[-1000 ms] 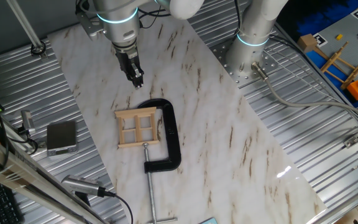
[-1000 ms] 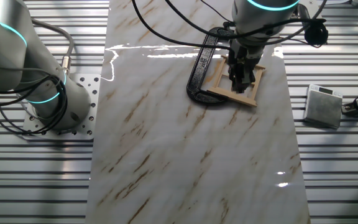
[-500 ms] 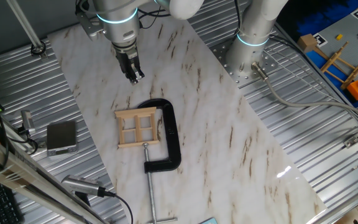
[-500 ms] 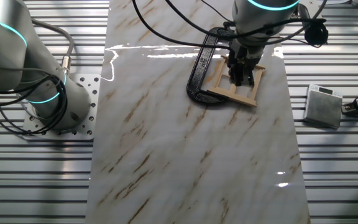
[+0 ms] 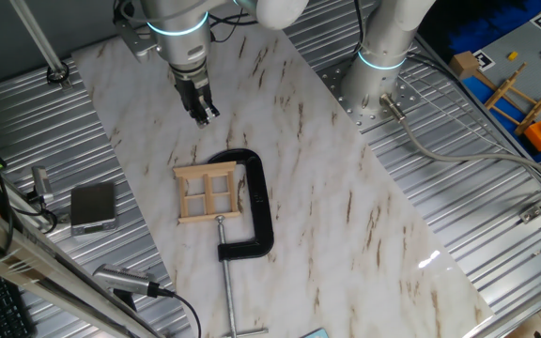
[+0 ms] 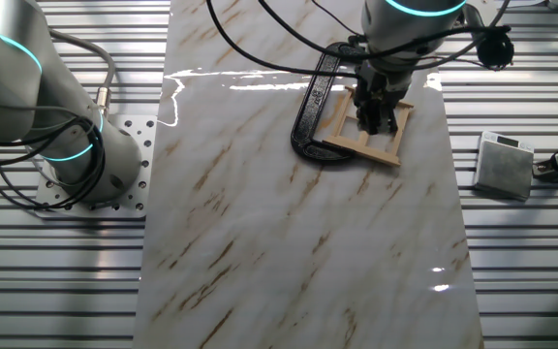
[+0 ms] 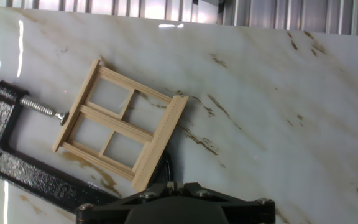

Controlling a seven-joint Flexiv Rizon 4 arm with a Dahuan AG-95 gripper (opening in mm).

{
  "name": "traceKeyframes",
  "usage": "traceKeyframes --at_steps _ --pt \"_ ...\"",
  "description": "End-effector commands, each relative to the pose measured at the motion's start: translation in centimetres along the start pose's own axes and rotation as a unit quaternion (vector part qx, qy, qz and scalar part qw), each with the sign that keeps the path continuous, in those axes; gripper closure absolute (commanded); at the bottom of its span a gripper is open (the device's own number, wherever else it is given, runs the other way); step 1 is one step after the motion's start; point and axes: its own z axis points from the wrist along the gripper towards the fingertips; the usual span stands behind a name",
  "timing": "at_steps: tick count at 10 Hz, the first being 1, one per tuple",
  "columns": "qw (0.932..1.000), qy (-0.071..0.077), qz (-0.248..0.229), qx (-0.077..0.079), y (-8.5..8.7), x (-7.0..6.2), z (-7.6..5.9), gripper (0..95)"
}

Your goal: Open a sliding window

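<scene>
The gripper (image 5: 207, 116) is seen hanging above the marble tabletop (image 5: 327, 188), on the far side of the sliding window (image 5: 209, 192) and apart from it. Its two dark fingers point down and appear pressed close together at the tips, with nothing between them. In the other fixed view the gripper (image 6: 376, 121) is seen in front of the window's panes, and whether it touches the wood cannot be told from there. In the hand view the dark fingers are visible at the lower edge, their tips together.

The sliding window (image 6: 369, 126) lies flat on the tabletop, a pale wooden square with cross-bars forming four panes. In the hand view the sliding window (image 7: 122, 132) is seen tilted, with one thicker side rail running along its right edge.

A black C-clamp (image 5: 254, 211) is wrapped around the window's right side, its screw (image 7: 25, 102) pressed against the frame's edge. The clamp's long handle rod (image 5: 232, 296) reaches toward the near edge of the table.

A small grey box (image 5: 93, 207) rests on the ribbed metal surface to the left, well apart from the window. A wooden rack with yellow rails (image 5: 519, 94) stands at the far right.
</scene>
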Motion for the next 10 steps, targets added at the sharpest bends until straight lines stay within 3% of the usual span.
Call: traceKeyframes --at_steps 1,10 --pt "0.9998 -0.001 -0.021 -0.003 0.01 -0.03 0.0 95.0" --pt "0.9978 0.001 -0.065 -0.007 0.01 -0.03 0.0 95.0"
